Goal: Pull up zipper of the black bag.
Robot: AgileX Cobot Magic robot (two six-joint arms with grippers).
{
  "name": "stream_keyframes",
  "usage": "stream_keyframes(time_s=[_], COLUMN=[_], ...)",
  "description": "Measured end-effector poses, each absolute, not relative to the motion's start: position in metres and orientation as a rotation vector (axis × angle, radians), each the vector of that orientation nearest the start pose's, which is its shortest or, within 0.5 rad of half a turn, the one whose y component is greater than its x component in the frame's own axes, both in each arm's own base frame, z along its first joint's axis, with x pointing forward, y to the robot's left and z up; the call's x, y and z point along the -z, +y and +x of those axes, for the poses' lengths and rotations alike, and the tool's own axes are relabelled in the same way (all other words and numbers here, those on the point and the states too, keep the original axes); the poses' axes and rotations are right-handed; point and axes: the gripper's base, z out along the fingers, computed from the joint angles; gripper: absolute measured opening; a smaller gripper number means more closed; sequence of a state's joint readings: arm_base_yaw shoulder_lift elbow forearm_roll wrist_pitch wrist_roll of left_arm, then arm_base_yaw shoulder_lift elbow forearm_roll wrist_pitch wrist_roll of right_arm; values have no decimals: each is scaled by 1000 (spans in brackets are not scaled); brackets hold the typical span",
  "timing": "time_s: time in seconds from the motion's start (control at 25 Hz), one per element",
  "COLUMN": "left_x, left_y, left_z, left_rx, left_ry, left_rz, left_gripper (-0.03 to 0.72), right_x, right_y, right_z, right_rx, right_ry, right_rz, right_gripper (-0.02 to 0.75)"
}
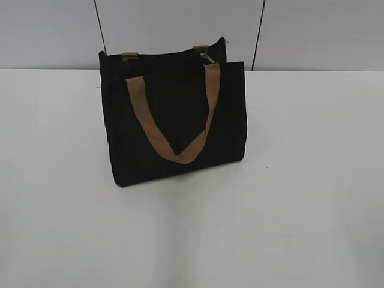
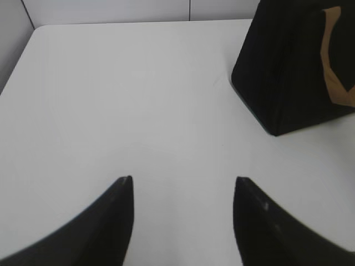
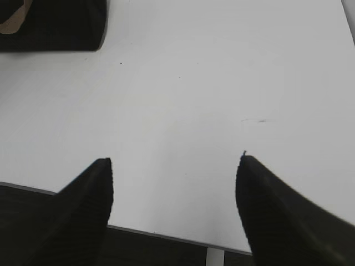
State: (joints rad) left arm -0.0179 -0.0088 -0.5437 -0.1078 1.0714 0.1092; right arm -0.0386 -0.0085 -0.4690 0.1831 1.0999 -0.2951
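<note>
Nearest the cameras: both grippers, seen only in their own wrist views. Left gripper point(image 2: 183, 185) hangs above bare white table point(image 2: 138, 100), jaws partly open, nothing between them. Its two dark fingers point(image 2: 113, 221) frame open tabletop. Right gripper point(image 3: 175, 163) spread wide and holding nothing, poised over the table's near edge point(image 3: 166, 235), where the white surface ends against a dark band below. Neither gripper shows in the exterior view.

Mid-distance: the black bag point(image 1: 174, 120) stands upright on the table, towards the back and roughly centred, well apart from both grippers. In the left wrist view it sits at upper right point(image 2: 294, 66), one lower corner pointing toward the camera; in the right wrist view only a bottom corner shows at upper left point(image 3: 52, 25).

On the bag's front face: a tan strap handle point(image 1: 174, 129) hangs down in a loose V, flat against the fabric. A second strap's ends point(image 1: 129, 56) show as short tan tabs at the top rim.

Top edge: zipper point(image 1: 207, 58) visible only as a small silver glint near the right end of the rim, beside the right strap tab. Whether the zip line is closed or open cannot be told from here.

Farthest: grey panelled wall point(image 1: 180, 24) with dark vertical seams.
</note>
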Motion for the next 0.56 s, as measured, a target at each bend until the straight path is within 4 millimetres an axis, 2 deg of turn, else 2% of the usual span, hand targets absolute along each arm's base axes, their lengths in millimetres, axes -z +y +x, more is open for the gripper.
stream_keyframes(time_s=[0.56], left_x=[-289], left_y=[-9], left_z=[-12], left_rx=[53], left_ry=[1994], left_rz=[110], left_gripper=[431], right_x=[-267], right_y=[15], right_z=[-5], right_rx=[-21], right_ry=[2073], right_rz=[-278], right_gripper=[526])
